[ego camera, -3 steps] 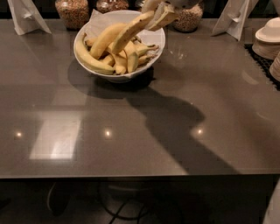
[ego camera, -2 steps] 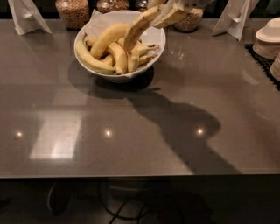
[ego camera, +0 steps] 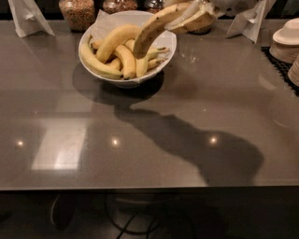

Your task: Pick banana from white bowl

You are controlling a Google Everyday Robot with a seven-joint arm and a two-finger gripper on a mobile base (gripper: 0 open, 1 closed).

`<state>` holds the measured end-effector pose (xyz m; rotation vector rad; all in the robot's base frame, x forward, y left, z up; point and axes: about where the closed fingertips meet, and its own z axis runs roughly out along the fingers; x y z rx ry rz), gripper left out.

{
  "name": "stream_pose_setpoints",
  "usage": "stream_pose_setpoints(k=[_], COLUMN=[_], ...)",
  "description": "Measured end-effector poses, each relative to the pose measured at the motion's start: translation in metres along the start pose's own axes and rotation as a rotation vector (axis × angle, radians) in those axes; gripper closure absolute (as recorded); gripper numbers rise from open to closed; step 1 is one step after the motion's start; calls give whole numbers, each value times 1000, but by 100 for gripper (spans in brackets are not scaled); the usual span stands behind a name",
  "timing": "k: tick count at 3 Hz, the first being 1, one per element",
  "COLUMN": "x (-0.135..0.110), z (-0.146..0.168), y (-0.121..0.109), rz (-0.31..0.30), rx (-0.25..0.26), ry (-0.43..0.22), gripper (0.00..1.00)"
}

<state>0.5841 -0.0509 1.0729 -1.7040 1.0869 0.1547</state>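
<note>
1. The pincer (ego camera: 189, 17) hangs above the right rim of the white bowl (ego camera: 122, 82), its pale fingers closed on the upper end of the banana (ego camera: 154, 29).
2. The banana is speckled and slants down and left from the grip. Its lower tip is over the inside of the bowl, and I cannot tell whether it touches the fruit below.
3. Several other yellow bananas (ego camera: 105, 44) lie heaped in the bowl.
4. The bowl stands on the grey counter (ego camera: 70, 107).
5. A jar (ego camera: 77, 11) stands just behind the bowl, and stacked pale dishes (ego camera: 286, 41) sit well to its right.
</note>
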Motion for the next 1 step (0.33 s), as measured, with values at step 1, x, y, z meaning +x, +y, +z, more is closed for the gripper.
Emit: stream_pose_setpoints(k=[1], x=[-17], z=[-16], y=[15], rz=[15], rx=[10], ry=[-52], gripper=[100])
